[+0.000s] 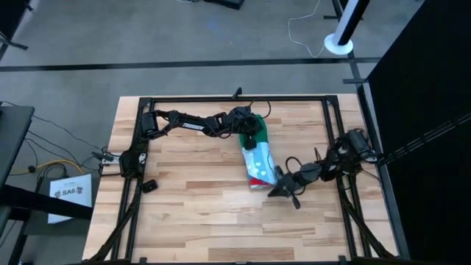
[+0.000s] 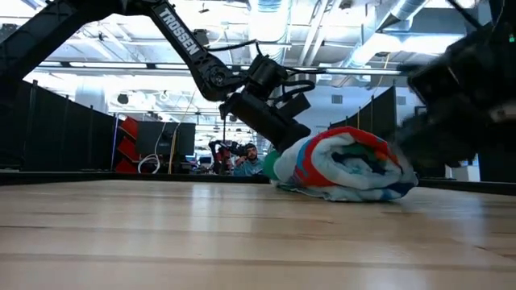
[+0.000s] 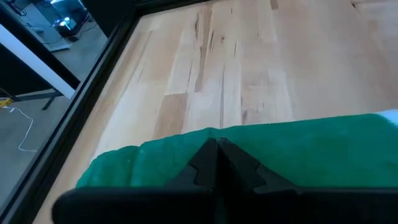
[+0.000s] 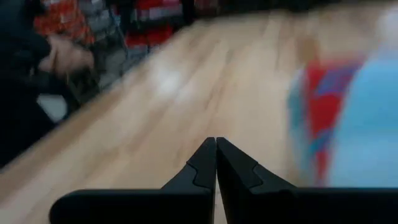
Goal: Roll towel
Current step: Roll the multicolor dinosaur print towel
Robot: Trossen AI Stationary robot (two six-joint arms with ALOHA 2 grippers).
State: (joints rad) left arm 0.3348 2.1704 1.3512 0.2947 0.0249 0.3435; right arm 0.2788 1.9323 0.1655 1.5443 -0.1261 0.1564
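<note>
The towel point(image 1: 258, 159) lies rolled into a bundle near the middle of the tabletop point(image 1: 191, 213), its long axis running from the far side toward the near side. In the low view the roll's end shows red, light-blue and white layers. The left pincer point(image 1: 251, 138) rests on the roll's far, green end; its fingers are clenched tip to tip against the green cloth, with no cloth visibly caught between them. The right pincer point(image 1: 279, 191) sits just beside the roll's near end, low over the tabletop, fingers clenched together on nothing. Beyond the tabletop, a person point(image 2: 249, 159) sits in the room behind.
</note>
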